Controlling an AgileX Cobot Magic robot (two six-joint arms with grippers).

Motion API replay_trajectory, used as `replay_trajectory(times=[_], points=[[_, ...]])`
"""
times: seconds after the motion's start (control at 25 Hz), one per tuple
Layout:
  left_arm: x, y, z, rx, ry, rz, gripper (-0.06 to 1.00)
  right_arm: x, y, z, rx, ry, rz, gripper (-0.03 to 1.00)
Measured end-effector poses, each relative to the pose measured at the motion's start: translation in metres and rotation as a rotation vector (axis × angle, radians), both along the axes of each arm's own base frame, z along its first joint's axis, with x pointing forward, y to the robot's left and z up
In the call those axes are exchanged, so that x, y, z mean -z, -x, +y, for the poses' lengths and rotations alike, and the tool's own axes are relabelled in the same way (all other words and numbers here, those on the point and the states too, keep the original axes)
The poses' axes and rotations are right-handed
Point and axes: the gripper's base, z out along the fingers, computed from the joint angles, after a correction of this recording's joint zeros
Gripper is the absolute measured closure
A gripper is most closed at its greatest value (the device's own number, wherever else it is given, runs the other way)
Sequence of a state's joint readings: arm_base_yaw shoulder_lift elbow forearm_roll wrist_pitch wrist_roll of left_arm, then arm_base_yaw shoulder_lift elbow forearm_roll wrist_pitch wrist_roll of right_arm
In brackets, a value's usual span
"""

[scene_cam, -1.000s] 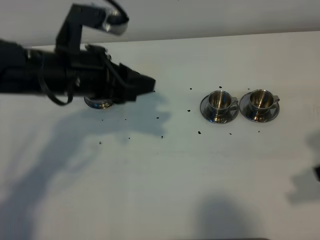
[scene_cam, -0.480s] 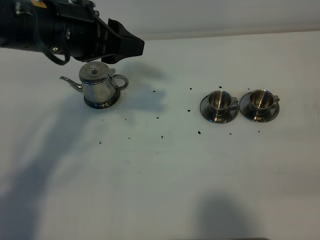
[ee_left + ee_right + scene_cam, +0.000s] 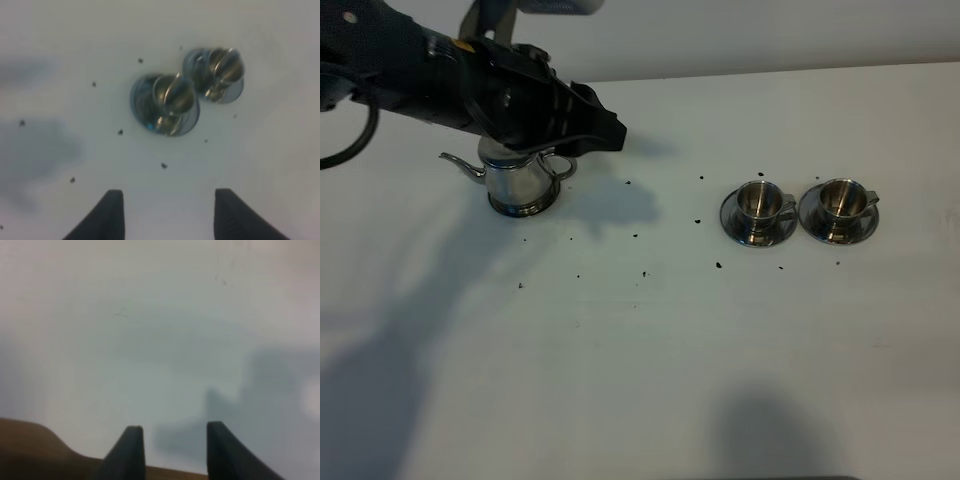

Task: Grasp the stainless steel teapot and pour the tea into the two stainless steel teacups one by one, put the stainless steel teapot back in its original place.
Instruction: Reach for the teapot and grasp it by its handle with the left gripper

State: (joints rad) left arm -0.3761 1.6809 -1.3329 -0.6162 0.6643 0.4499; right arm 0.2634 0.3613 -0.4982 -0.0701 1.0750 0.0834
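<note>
Now ur left gripper (image 3: pixel 168 191) has slid back over the teapot (image 3: pixel 520 182), open and empty. Right gripper (image 3: pixel 175 427) open too; no grab yet.

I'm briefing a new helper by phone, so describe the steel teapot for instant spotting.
On the white table, look to the left of the high view, at the black left tool. Partly hidden behind it stands the shiny stainless steel teapot. Unlike the two steel teacups on saucers to its right, it is bigger, with a long thin curved spout and a loop handle.
</note>
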Motion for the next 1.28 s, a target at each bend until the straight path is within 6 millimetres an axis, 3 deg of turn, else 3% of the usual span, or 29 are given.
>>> replay_trajectory(times=[0.24, 0.6, 0.8, 1.28], points=[[0.008, -0.019, -0.010, 0.024, -0.008, 0.050, 0.50, -0.001, 0.006, -0.005, 0.070, -0.010, -0.040, 0.67], [-0.001, -0.040, -0.020, 0.052, -0.013, 0.077, 0.50, -0.007, 0.040, -0.013, 0.280, -0.033, -0.264, 0.67], [-0.005, -0.043, -0.019, 0.045, -0.042, 0.071, 0.50, -0.007, 0.054, -0.012, 0.289, -0.043, -0.354, 0.67], [-0.006, -0.043, -0.015, 0.056, -0.139, 0.072, 0.50, -0.007, 0.055, -0.011, 0.283, -0.058, -0.362, 0.67]])
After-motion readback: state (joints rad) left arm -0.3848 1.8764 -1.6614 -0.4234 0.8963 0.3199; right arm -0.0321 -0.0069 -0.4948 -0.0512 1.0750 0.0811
